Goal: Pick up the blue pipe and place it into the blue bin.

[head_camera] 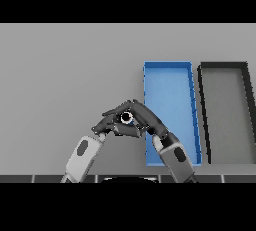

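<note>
Head view: blue pipe (125,118), seen end-on as a white ring, is being clamped btwn curled fingers of right hand (142,120), just left of blue bin (170,75). Left hand (103,124) is being kept alongside, fingers curled, touching right one. Black bin (225,66) is sitting right of the blue.

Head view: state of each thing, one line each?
blue pipe: mostly hidden, between both hands, outside the bins
right hand: fingers curled round the pipe
left hand: at the pipe, grip unclear
blue bin: nothing in it, right forearm over its near edge
black bin: nothing in it
</note>
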Robot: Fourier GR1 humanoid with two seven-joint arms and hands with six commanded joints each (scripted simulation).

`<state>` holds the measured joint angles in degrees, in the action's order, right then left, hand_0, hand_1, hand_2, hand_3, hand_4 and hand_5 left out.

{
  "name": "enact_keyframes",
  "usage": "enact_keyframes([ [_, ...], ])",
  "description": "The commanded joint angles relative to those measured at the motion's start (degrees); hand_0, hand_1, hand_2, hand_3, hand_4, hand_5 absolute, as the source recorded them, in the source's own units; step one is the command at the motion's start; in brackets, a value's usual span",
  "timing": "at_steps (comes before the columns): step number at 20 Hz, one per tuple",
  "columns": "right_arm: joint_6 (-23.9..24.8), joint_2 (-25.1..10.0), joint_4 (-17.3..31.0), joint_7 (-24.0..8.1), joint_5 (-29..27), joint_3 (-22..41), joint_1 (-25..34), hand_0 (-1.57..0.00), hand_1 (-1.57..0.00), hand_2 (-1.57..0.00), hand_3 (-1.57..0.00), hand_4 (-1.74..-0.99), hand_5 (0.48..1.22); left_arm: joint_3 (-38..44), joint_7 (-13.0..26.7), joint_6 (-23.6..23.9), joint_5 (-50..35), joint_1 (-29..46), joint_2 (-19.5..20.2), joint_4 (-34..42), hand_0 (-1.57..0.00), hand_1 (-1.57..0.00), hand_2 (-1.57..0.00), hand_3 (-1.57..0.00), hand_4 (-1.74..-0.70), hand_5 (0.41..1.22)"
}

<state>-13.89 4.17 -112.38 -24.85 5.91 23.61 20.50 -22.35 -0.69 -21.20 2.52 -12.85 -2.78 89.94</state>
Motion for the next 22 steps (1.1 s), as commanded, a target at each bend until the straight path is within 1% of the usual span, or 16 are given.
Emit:
enact_keyframes([
  [1,0.6,0.0,0.0,0.8,0.6,0.4,-0.3,-1.51,-1.51,-1.51,-1.46,-1.710,1.125,0.1,-0.2,0.2,0.5,-0.3,-0.2,-0.1,-1.57,-1.57,-1.57,-1.43,-1.73,1.221],
  [2,1.1,0.2,0.6,1.3,0.2,0.0,0.1,-1.52,-1.52,-1.53,-1.48,-1.716,1.144,0.2,0.6,0.2,0.8,-0.1,0.1,0.7,-1.57,-1.57,-1.57,-1.43,-1.73,1.221],
  [3,1.8,0.5,0.6,1.0,0.4,0.3,-0.1,-1.53,-1.53,-1.53,-1.50,-1.721,1.160,0.1,0.7,0.3,1.2,0.5,0.3,1.3,-1.57,-1.57,-1.57,-1.43,-1.73,1.221],
  [5,2.8,0.6,0.2,0.0,0.9,0.1,0.3,-1.55,-1.55,-1.55,-1.53,-1.728,1.182,0.1,-1.0,0.9,2.2,0.3,0.2,0.9,-1.57,-1.57,-1.57,-1.42,-1.73,1.221],
  [6,2.9,0.1,0.5,0.9,0.9,-0.5,0.5,-1.55,-1.55,-1.55,-1.54,-1.731,1.190,-0.1,-1.7,1.7,3.5,0.9,0.8,1.8,-1.57,-1.57,-1.57,-1.45,-1.72,1.221],
  [7,3.5,0.3,0.7,2.5,1.6,0.2,-0.2,-1.56,-1.56,-1.56,-1.54,-1.733,1.196,0.1,-0.7,1.7,4.5,0.9,1.2,2.3,-1.46,-1.34,-1.29,-1.17,-1.60,1.221],
  [8,3.7,0.3,0.5,1.7,1.9,0.2,0.0,-1.56,-1.56,-1.56,-1.55,-1.734,1.201,0.5,-1.4,0.1,4.6,0.5,1.8,1.6,-1.17,-1.07,-1.03,-0.93,-1.47,1.221],
  [9,3.7,0.6,-0.2,0.9,2.0,0.8,-0.3,-1.56,-1.56,-1.56,-1.55,-1.736,1.205,0.7,-2.7,-1.9,4.4,0.3,2.4,1.3,-0.94,-0.86,-0.83,-0.75,-1.37,1.221],
  [11,4.2,1.4,-0.7,-1.1,2.4,1.3,0.1,-1.56,-1.56,-1.56,-1.56,-1.738,1.211,0.9,-3.3,-4.1,5.7,0.1,2.3,1.2,-0.60,-0.55,-0.53,-0.48,-1.21,1.221],
  [12,4.1,1.4,-0.2,-2.5,2.1,0.8,0.3,-1.57,-1.57,-1.57,-1.56,-1.738,1.213,0.2,-2.6,-4.0,7.3,0.4,1.8,1.0,-0.48,-0.44,-0.42,-0.38,-1.14,1.132],
  [13,4.4,1.7,-0.4,-2.9,2.8,1.3,0.5,-1.57,-1.57,-1.57,-1.56,-1.739,1.214,0.3,-1.8,-3.9,7.4,0.6,1.4,1.3,-0.38,-0.35,-0.34,-0.30,-1.08,1.029],
  [15,4.6,1.5,-0.4,-1.6,3.6,1.8,0.1,-1.57,-1.57,-1.57,-1.57,-1.740,1.217,1.1,1.9,-3.8,6.7,1.0,1.6,1.5,-0.24,-0.22,-0.22,-0.19,-1.02,0.848],
  [17,5.4,1.7,-1.0,-0.8,3.9,2.4,-0.5,-1.57,-1.57,-1.57,-1.57,-1.740,1.218,1.3,3.5,-3.5,6.4,0.9,1.0,1.2,-0.16,-0.14,-0.14,-0.12,-0.98,0.704],
  [19,5.2,1.0,-1.0,-0.9,3.2,1.4,-0.1,-1.57,-1.57,-1.57,-1.57,-1.740,1.219,1.6,5.5,-3.9,5.5,1.8,0.9,1.4,-0.10,-0.09,-0.09,-0.08,-0.97,0.603],
  [20,5.5,1.5,-0.2,-1.3,2.6,0.6,0.5,-1.57,-1.57,-1.57,-1.57,-1.741,1.220,1.4,5.1,-3.2,6.6,1.3,0.7,0.9,-0.08,-0.07,-0.07,-0.06,-0.97,0.567],
  [22,5.4,1.5,-0.7,0.5,1.6,0.9,-0.5,-1.57,-1.57,-1.57,-1.57,-1.741,1.220,1.4,4.1,-2.4,8.0,1.5,1.3,-0.1,-0.05,-0.05,-0.04,-0.04,-0.95,0.513],
])
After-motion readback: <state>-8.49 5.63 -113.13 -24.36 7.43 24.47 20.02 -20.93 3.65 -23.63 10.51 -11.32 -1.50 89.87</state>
